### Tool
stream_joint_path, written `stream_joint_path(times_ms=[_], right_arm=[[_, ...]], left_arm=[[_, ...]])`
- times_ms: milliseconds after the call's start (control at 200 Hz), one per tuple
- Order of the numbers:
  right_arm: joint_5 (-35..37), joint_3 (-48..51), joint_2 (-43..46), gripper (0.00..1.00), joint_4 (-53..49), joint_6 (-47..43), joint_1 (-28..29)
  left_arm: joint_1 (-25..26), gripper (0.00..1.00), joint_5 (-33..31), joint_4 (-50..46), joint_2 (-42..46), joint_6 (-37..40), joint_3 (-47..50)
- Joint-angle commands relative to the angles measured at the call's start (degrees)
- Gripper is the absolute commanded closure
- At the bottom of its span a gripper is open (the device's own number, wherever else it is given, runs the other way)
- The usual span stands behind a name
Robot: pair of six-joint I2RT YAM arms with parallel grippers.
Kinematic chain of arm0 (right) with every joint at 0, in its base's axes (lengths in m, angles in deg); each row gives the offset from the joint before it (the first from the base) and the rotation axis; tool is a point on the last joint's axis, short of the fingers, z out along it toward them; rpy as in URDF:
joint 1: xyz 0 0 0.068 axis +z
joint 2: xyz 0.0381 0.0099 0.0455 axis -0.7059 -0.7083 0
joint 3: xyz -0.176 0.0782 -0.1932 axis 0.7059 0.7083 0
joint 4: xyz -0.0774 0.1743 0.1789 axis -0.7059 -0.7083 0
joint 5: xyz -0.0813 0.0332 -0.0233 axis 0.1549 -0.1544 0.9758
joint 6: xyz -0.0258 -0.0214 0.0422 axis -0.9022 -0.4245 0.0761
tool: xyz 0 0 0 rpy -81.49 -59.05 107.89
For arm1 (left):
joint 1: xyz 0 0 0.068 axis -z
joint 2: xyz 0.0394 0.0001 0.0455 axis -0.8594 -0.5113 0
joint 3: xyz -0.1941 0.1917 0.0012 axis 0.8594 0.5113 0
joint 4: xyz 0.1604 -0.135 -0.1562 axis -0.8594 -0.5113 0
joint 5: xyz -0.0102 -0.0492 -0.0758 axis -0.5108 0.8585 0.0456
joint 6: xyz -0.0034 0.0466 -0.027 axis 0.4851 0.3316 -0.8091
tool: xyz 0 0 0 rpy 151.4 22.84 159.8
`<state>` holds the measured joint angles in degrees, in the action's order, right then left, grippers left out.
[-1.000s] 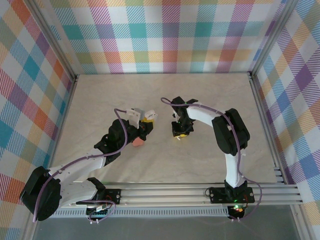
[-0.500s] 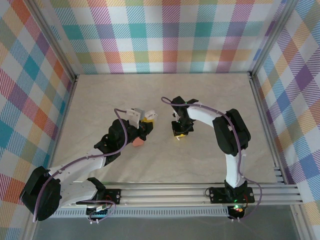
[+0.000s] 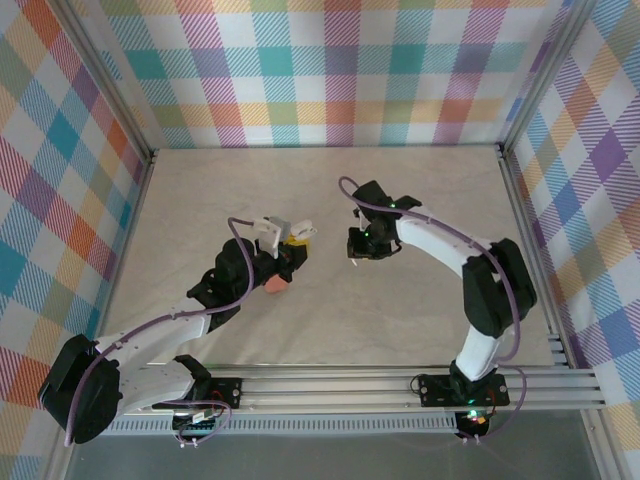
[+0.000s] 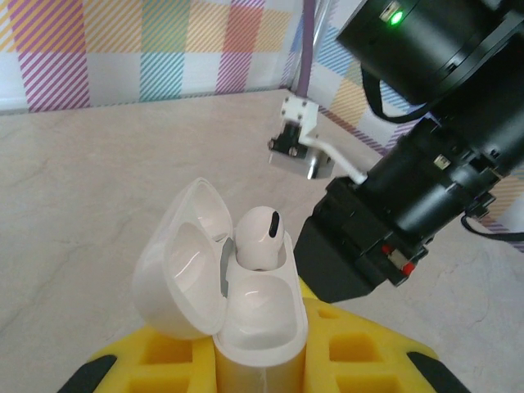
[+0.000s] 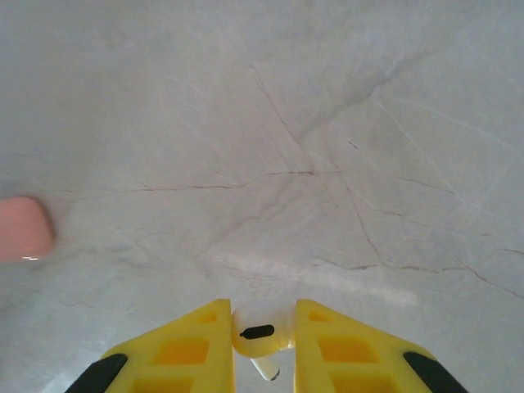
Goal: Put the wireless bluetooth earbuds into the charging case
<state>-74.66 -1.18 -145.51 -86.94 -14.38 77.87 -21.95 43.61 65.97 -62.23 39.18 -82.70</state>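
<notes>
Two grips | left end effector point(image 4: 258, 364) clamps open case point(image 4: 264, 307) with seated earbud point(image 4: 260, 237) | right end effector point(image 5: 262, 337) pinches white earbud point(image 5: 260, 332)

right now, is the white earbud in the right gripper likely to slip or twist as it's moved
Likely slippery: the white earbud is glossy and rounded, pinched by the right gripper across a small patch. It looks tiny, so probably light. Its stem juts out free, so it might pivot if nudged against the open charging case.

A salmon-pink case point(image 3: 276, 285) lies on the pale marbled table point(image 3: 400, 310).
</notes>
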Motion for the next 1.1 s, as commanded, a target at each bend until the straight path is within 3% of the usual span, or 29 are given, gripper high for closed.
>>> stream_joint_path(times_ms=[0, 460, 1095], right_arm=[[0.7, 0.4, 6.1, 0.79, 2.4, 3.2, -0.4], [5.7, -0.1, 24.3, 0.79, 12.9, 7.0, 2.9], [7.8, 4.8, 26.8, 0.78, 29.5, 6.2, 9.5]], left_arm=[[-0.3, 1.00, 2.7, 5.5, 1.1, 1.8, 0.3], [0.9, 1.00, 5.9, 12.1, -7.2, 3.9, -7.2], [5.6, 1.00, 3.0, 16.3, -14.4, 7.4, -12.7]])
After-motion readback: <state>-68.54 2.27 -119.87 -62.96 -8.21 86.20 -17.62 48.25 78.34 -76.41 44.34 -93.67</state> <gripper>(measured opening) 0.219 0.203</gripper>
